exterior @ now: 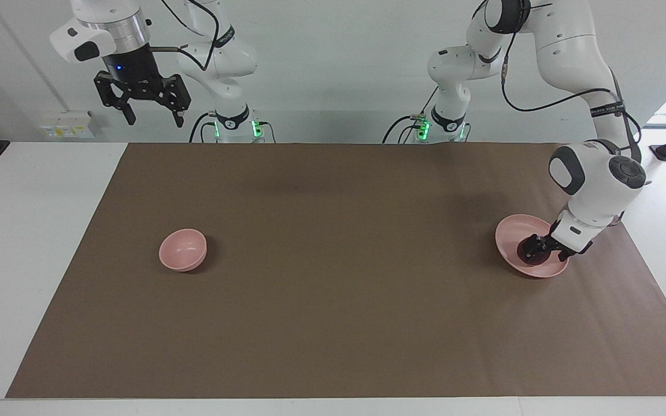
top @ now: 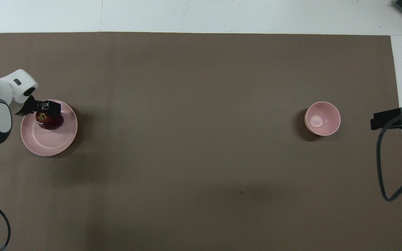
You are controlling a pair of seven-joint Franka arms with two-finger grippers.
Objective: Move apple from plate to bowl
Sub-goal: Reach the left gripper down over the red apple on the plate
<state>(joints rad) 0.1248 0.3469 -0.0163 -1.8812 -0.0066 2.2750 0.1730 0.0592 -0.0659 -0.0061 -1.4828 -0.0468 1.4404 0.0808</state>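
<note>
open at the apple (exterior: 532, 252) on the plate (exterior: 512, 231), left pincer (exterior: 535, 247); right pincer (exterior: 151, 115) waits released

brown paper sheet (exterior: 333, 300) covering most of the white table (exterior: 32, 242), pale wall socket box (exterior: 67, 124) at the table's edge

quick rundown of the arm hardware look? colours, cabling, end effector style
Both arms have glossy white rounded shells with dark grey joint caps and green lights glowing at the bases. Loose black cables run along the links. The right end effector is black, with two angular fingers under a silver wrist ring and a small blue light. The left end effector is also black, on a white wrist housing.
</note>
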